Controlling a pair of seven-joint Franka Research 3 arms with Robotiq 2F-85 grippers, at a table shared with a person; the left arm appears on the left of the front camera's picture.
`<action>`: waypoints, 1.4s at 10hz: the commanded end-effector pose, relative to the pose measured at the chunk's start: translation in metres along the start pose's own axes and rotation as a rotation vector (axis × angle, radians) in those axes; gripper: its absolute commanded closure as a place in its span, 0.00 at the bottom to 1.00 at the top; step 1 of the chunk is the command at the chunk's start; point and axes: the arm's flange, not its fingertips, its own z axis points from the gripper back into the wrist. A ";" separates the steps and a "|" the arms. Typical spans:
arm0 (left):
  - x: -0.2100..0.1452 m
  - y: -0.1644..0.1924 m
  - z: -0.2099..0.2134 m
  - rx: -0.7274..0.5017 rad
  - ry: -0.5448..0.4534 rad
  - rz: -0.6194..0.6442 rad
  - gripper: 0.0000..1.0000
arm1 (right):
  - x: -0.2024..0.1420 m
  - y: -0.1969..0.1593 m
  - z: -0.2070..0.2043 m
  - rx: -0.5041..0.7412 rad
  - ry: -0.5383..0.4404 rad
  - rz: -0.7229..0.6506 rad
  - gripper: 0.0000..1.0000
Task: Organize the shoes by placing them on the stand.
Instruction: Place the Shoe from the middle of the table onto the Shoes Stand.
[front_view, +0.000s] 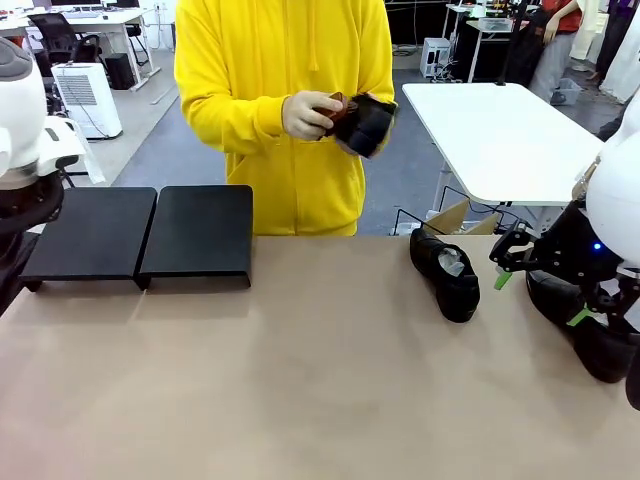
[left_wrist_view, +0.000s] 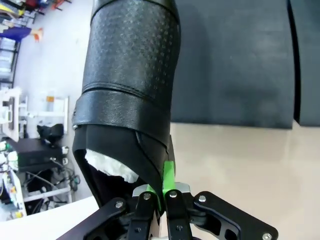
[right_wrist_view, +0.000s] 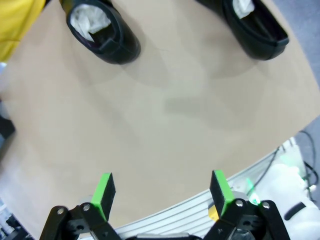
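A tan tabletop (front_view: 320, 380) fills the foreground of an open workroom with grey flooring, a white table (front_view: 500, 130) at the far right and a white floor-standing appliance (front_view: 85, 95) at the far left. A person in a yellow hoodie (front_view: 285, 60) stands at the far edge of the table. The person's hand (front_view: 305, 115) holds a small brown brush against a black dress shoe (front_view: 368, 125) at chest height.

The matte-black stand (front_view: 197, 232) sits at the table's far left, its two sloped panels side by side and bare.

In the left wrist view the left gripper (left_wrist_view: 162, 192) is clamped fully together on the rear collar of a second shoe (left_wrist_view: 130, 75). The leather is pinched between the green pads (left_wrist_view: 169, 172). This shoe (white paper shows in its opening) stretches away from the fingers, toe toward the stand, and covers part of a panel from this angle. Whether it touches the stand cannot be told.

Seen from its own wrist, the right gripper (right_wrist_view: 162, 187) has its jaws spread wide and holds nothing, with bare tabletop between them. A third shoe (front_view: 447, 272) lies on the table right of centre and a fourth shoe (front_view: 600, 345) lies near the right edge. Both are paper-stuffed. From the wrist, both lie beyond the fingertips, one off to each side, and neither is between the jaws. From the front, the right gripper hangs just above and beside the fourth shoe.
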 end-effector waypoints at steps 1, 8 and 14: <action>0.016 -0.005 -0.004 -0.023 -0.090 -0.002 1.00 | -0.002 -0.001 -0.005 0.024 -0.002 0.000 0.00; 0.022 -0.009 -0.028 -0.083 -0.093 0.013 1.00 | -0.002 -0.001 -0.005 0.024 -0.002 0.000 0.00; 0.043 -0.035 -0.055 -0.051 -0.116 0.085 1.00 | -0.002 -0.001 -0.005 0.024 -0.002 0.000 0.00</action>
